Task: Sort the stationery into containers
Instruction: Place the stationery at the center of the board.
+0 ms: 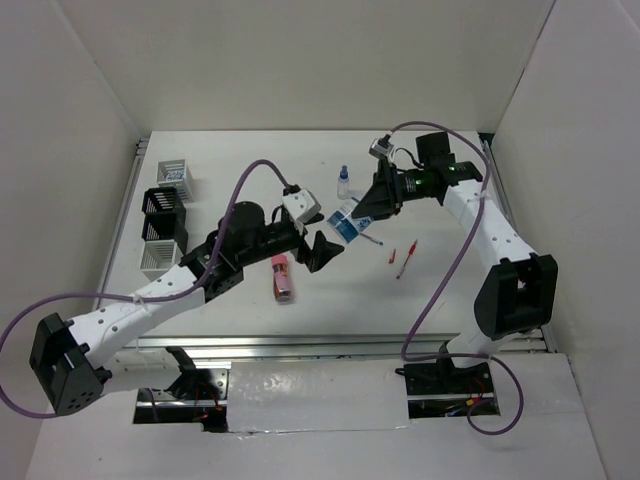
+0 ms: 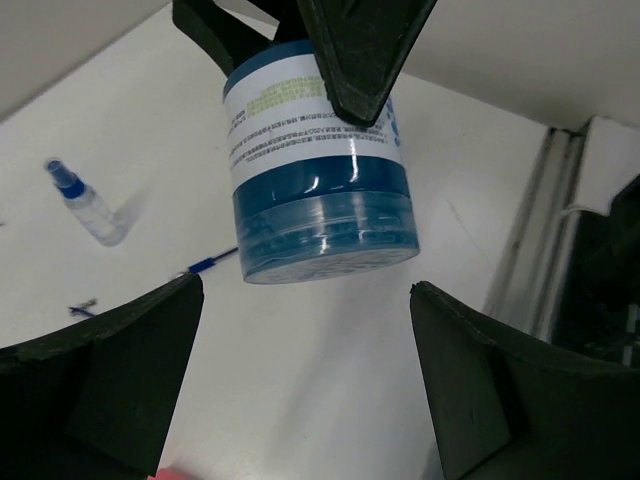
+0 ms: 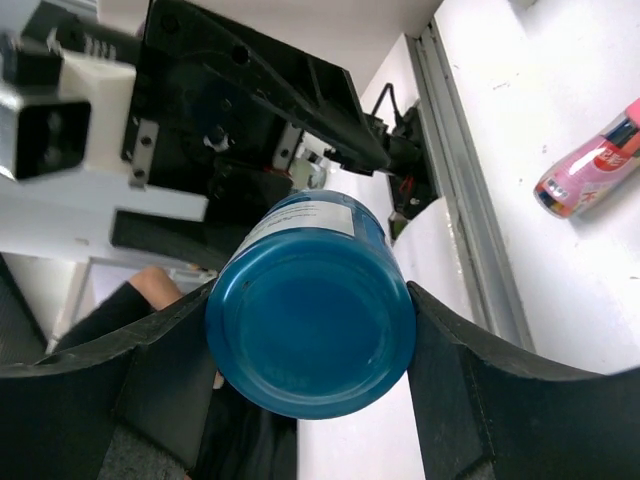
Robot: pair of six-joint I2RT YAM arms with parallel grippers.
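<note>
My right gripper [image 1: 365, 212] is shut on a round blue-white tin [image 1: 343, 222] and holds it above the table; its fingers [image 3: 470, 380] clamp the tin [image 3: 310, 320] on both sides. My left gripper [image 1: 325, 250] is open and empty, its jaws wide apart just short of the tin [image 2: 318, 170]. A pink cylinder [image 1: 282, 277] lies under the left arm. A tiny blue-capped bottle [image 1: 343, 183] stands behind. A blue pen [image 2: 210, 262], a red pen [image 1: 406, 259] and a short red piece [image 1: 392, 257] lie on the table. I see no second tin.
Along the left edge stands a column of small boxes: white slotted [image 1: 173, 178], black mesh [image 1: 163, 203], black mesh [image 1: 165, 230], white slotted [image 1: 160, 257]. White walls enclose the table; a metal rail [image 1: 340, 345] runs along its near edge.
</note>
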